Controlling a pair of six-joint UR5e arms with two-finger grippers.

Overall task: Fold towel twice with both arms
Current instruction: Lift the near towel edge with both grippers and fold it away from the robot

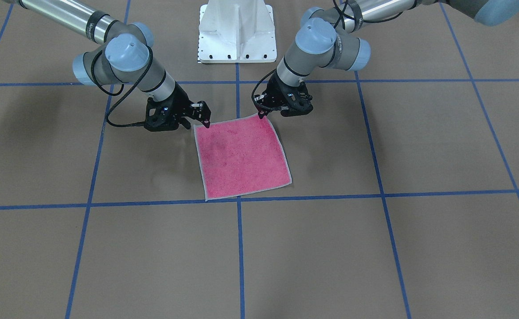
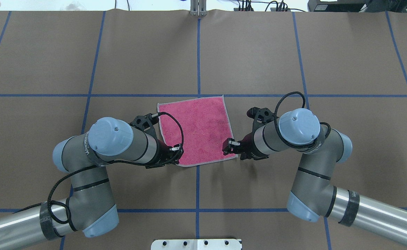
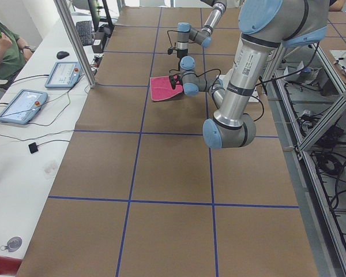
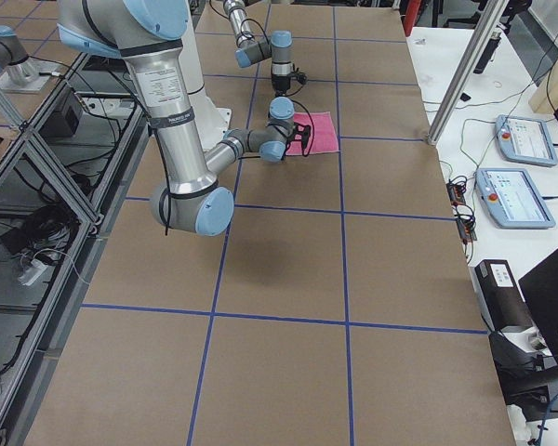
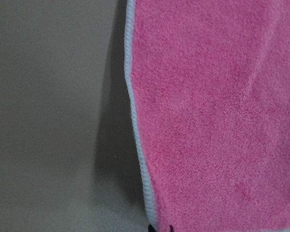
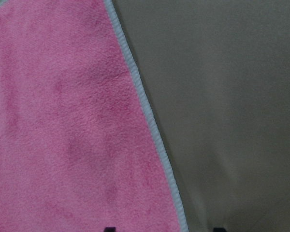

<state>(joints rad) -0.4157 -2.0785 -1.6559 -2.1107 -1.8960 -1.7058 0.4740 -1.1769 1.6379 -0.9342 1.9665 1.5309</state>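
Both arms are reaching in over the middle of the bench, well away from every edge and corner. The towel is lying flat there, pink face up, its light hem showing all round, and it is sitting slightly askew to the blue tape grid. Its corner on the operators' side, toward the robot's right, is coming right up to a tape line.

The left arm is bending down steeply. The left tool is pinching the towel's corner on the robot's side. In the wrist view its tips are showing close together over the hem, and that corner is rising a little off the bench.

The right arm is mirroring it at the other corner on the robot's side. The right tool is sitting low, with its jaws spread wide. In the wrist view its tips are standing well apart, the hem is running between them, and nothing is being gripped.

The rest of the towel is lying smooth on the brown bench. The white pedestal is standing at the robot's edge of the bench, behind the towel.
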